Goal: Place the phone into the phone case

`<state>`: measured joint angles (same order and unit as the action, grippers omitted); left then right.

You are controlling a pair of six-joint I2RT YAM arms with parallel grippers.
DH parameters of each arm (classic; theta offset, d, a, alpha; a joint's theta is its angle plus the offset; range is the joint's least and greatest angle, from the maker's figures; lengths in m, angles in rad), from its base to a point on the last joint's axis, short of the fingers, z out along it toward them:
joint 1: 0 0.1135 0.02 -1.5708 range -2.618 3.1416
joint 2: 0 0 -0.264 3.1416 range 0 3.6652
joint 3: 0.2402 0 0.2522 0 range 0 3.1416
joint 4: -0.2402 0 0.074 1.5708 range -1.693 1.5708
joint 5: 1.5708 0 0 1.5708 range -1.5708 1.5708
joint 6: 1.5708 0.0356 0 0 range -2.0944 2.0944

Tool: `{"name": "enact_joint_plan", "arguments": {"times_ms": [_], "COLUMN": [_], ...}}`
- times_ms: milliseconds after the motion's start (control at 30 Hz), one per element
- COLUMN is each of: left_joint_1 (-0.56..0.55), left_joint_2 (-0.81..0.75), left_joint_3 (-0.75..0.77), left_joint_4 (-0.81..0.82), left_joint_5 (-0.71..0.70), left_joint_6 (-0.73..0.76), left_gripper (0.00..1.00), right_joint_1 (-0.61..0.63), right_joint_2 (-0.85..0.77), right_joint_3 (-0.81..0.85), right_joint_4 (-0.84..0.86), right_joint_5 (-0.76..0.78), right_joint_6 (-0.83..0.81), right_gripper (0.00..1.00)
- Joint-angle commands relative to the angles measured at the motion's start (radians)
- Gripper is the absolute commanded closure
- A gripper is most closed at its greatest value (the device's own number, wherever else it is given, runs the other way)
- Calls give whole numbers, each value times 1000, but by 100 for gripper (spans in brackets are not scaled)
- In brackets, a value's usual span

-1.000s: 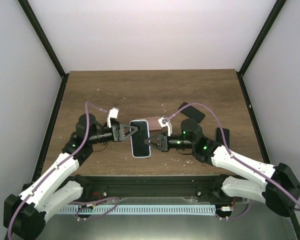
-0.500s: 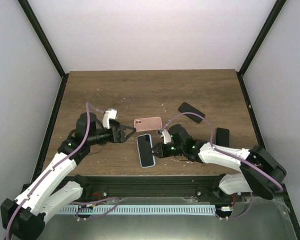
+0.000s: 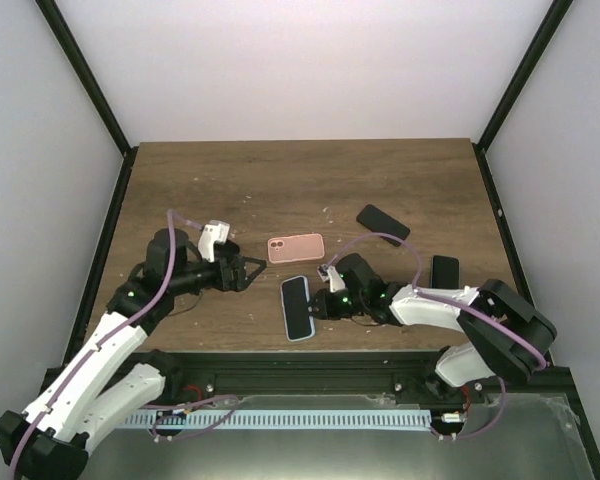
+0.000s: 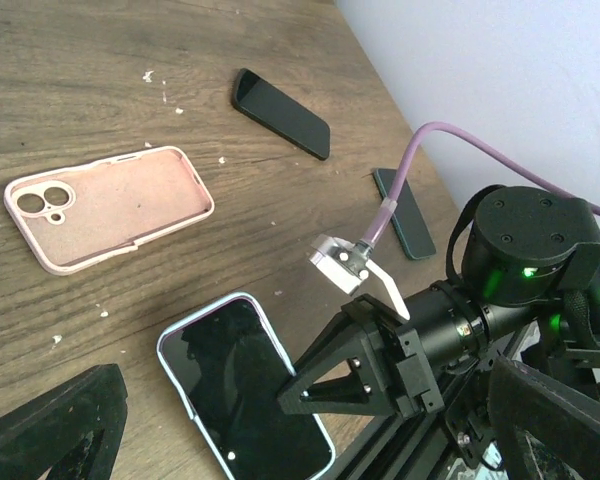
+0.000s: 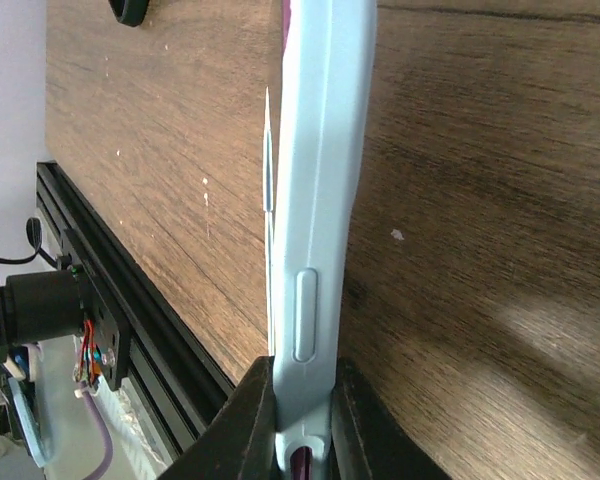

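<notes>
The phone (image 3: 296, 307), black-screened with a light blue rim, lies flat and low near the table's front edge. My right gripper (image 3: 316, 306) is shut on its right long edge; the right wrist view shows the rim (image 5: 320, 200) pinched in my right gripper (image 5: 305, 385). The empty pink phone case (image 3: 296, 247) lies open side up behind the phone, apart from it, and also shows in the left wrist view (image 4: 110, 205). My left gripper (image 3: 248, 272) is open and empty, left of the phone (image 4: 240, 390) and clear of it.
Two bare black phones lie on the right: one (image 3: 383, 223) behind the right arm, one (image 3: 444, 271) beside it near the right edge. The black front rail (image 3: 300, 360) runs just below the held phone. Small white crumbs dot the wood.
The right gripper has pulled the phone toward the front edge, uncovering the pink case. The left gripper has come off the phone's left edge and drawn back to the left.
</notes>
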<state>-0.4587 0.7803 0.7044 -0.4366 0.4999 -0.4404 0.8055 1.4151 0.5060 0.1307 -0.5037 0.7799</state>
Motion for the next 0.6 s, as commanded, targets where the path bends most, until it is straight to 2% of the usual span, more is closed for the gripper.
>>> {"name": "enact_joint_plan", "arguments": {"times_ms": [0, 267, 567], "left_joint_1": [-1, -1, -1], "left_joint_2": [-21, -30, -75], "left_joint_3": [-15, -8, 6], "left_joint_4": [4, -27, -49], "left_joint_5": [-7, -13, -20], "left_joint_6": [6, 9, 23], "left_gripper": [0, 0, 0], "right_joint_1": [-9, -15, -52], "right_joint_2": [16, -3, -47], "right_joint_3": [-6, 10, 116], "right_joint_4": [40, -23, -228], "right_joint_5": [42, 105, 200], "right_joint_6": [19, -14, -131], "right_gripper": [88, 70, 47]}}
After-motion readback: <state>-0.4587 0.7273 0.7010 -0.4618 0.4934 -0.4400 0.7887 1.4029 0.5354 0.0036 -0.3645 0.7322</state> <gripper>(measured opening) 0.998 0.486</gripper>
